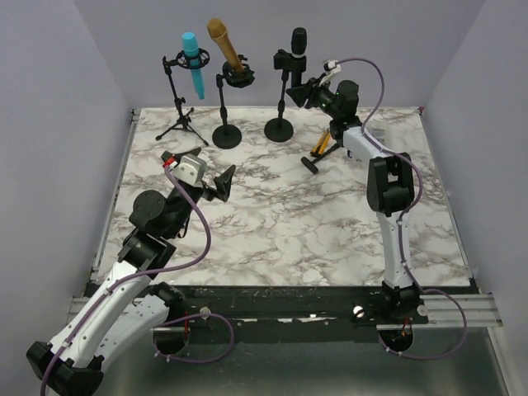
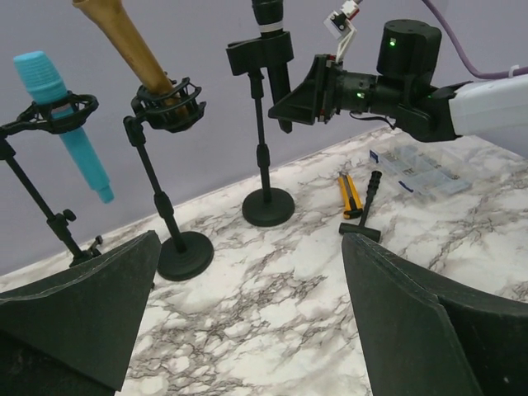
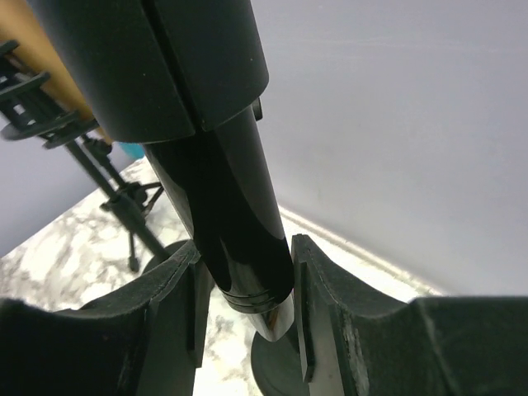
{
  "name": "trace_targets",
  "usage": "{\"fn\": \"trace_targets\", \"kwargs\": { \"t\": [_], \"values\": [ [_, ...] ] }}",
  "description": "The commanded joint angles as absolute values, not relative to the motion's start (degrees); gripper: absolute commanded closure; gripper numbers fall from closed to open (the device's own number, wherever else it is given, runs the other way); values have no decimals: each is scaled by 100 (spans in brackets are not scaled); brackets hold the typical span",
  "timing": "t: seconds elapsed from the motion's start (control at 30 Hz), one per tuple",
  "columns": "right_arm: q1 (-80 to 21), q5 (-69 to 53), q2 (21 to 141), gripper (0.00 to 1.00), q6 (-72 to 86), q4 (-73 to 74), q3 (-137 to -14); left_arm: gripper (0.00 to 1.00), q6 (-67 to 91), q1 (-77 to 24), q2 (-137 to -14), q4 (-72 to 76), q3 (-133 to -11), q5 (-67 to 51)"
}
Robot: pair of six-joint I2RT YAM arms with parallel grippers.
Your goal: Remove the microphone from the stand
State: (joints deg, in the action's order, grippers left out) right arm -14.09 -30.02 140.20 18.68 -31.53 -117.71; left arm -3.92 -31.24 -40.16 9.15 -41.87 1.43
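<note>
The black microphone (image 1: 299, 40) sits upright in the clip of the rightmost stand (image 1: 280, 128) at the table's back. My right gripper (image 1: 307, 91) reaches in from the right, just below the clip. In the right wrist view its fingers (image 3: 177, 305) press on both sides of the microphone's lower end (image 3: 223, 206), so the right gripper (image 3: 247, 305) is shut on it. The left wrist view shows the same grip (image 2: 285, 106) under the clip (image 2: 262, 51). My left gripper (image 1: 224, 183) is open and empty above the table's left middle, its gap (image 2: 247, 330) over bare marble.
A gold microphone (image 1: 224, 45) and a blue microphone (image 1: 195, 62) stand in their own stands to the left. A yellow utility knife (image 1: 322, 144) and a black T-shaped tool (image 1: 312, 161) lie beneath the right arm. A clear plastic box (image 2: 417, 169) lies further right.
</note>
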Motion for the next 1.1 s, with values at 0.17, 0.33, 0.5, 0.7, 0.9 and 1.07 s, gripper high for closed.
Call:
{"fn": "trace_targets", "kwargs": {
  "t": [0.17,0.33,0.5,0.7,0.9,1.07],
  "values": [
    [-1961,-3599,12218,81,1869,-3355,-9896,6,-388,-3155,-3485,1284,-4019,555],
    [-2389,-3355,11116,84,1428,-3334,-8450,8,-285,-3164,-3265,1371,-3938,510],
    [-2664,-3249,9940,87,1303,-3575,-6795,8,-93,-3164,-3203,1378,-3962,293],
    [-3097,-2789,8489,87,938,-3314,-5157,8,98,-3164,-3249,1378,-3987,80],
    [-3501,-2414,7371,87,697,-2784,-4357,8,246,-3162,-3336,1384,-3986,6],
    [-3643,-2254,6830,87,560,-2386,-4089,8,357,-3163,-3492,1405,-3982,-444]
  ]
}}
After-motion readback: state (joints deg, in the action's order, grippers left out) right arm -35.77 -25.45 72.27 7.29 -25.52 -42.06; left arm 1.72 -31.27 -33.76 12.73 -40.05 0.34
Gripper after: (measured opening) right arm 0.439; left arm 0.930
